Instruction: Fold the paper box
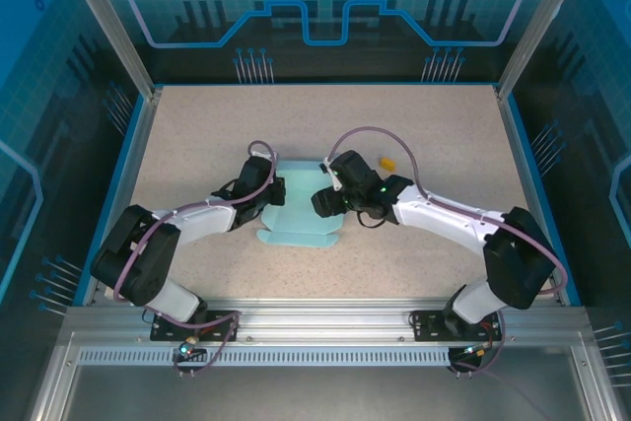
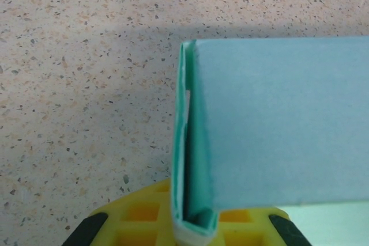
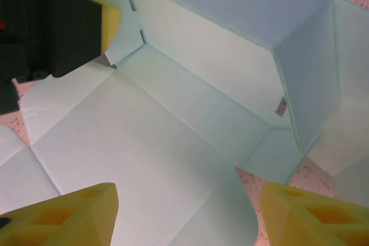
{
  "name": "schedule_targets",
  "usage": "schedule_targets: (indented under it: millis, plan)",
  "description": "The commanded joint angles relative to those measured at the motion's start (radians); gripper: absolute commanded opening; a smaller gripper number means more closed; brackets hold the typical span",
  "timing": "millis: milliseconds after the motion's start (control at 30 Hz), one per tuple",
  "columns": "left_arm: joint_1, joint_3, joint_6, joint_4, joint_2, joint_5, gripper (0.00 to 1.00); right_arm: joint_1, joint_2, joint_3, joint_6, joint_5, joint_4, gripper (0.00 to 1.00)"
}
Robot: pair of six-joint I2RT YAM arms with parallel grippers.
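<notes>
Where the two arms meet near mid-desk, the paper box is found part-folded, lying on the speckled desk btw the left end effector & the right end effector. A doubled-over side wall of the box is clamped by the left end effector, w/ the folded edge pinched btw its yellow pads. That wall is held upright & runs straight ahead of the end effector, w/ bare desk to its left.

The right end effector's jaws are set apart, nothing gripped. Its yellow fingertips are placed one to each side above the flat base panel, which is spread directly below & ahead. Beyond that panel a long wall is seen raised, w/ a second wall turned up at the corner ahead & to the right. Ahead & to the left of the right end effector, the left end effector's black body & yellow pad are seen beside the box's end tab. A loose flap w/ a rounded edge lies flat just under the right end effector.

A small orange-yellow object rests on the desk just behind the right end effector, apart from the box; what it is can't be told at this res.
</notes>
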Motion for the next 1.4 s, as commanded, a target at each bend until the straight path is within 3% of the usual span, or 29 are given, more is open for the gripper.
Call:
schedule_targets:
  millis: [0, 300, 533, 733, 1367]
  plan:
    - [0.015, -0.003, 0.001, 0.029, -0.031, 0.014, 0.12, 0.007, -0.063, 0.032, -0.066, -0.014, -0.09, 0.67]
    - [0.02, -0.008, -0.009, 0.021, -0.047, 0.018, 0.12, -0.082, -0.215, 0.056, -0.21, -0.071, -0.22, 0.67]
    - [0.022, -0.007, -0.012, 0.004, -0.07, 0.023, 0.12, -0.298, -0.287, -0.008, -0.206, -0.158, -0.205, 0.67]
    - [0.022, -0.014, -0.014, -0.005, -0.096, 0.027, 0.12, -0.442, -0.244, -0.085, -0.178, -0.226, -0.121, 0.66]
    - [0.021, -0.018, -0.029, 0.013, -0.09, 0.043, 0.12, -0.4, -0.052, -0.117, -0.154, -0.387, 0.084, 0.56]
